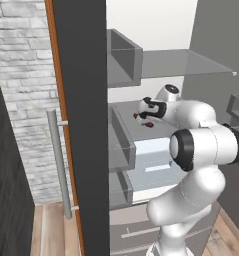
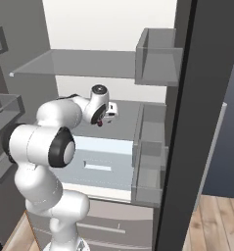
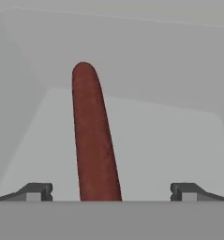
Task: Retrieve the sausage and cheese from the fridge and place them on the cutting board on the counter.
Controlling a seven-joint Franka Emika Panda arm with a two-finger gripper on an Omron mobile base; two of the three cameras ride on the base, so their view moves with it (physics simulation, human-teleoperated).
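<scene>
A: Start close in. What does the hand view give you?

B: The fingers [image 3: 110,192] stand wide apart, one tip at each lower corner, nothing clamped. The sausage [image 3: 93,136] lies lengthwise in the gap, nearer the left tip and touching neither, its rounded far end pointing away over a pale grey shelf [image 3: 179,140].

A: And from the base?

B: The white arm [image 1: 196,150] reaches into the open fridge [image 2: 113,24]. In the left base view the hand [image 1: 150,112] sits just over the middle shelf, a bit of dark red showing at it. In the right base view the same red shows under the hand.

A: Farther back?

B: A glass shelf [image 2: 84,62] above, door bins [image 2: 150,166] on the right, the white back wall behind.
</scene>
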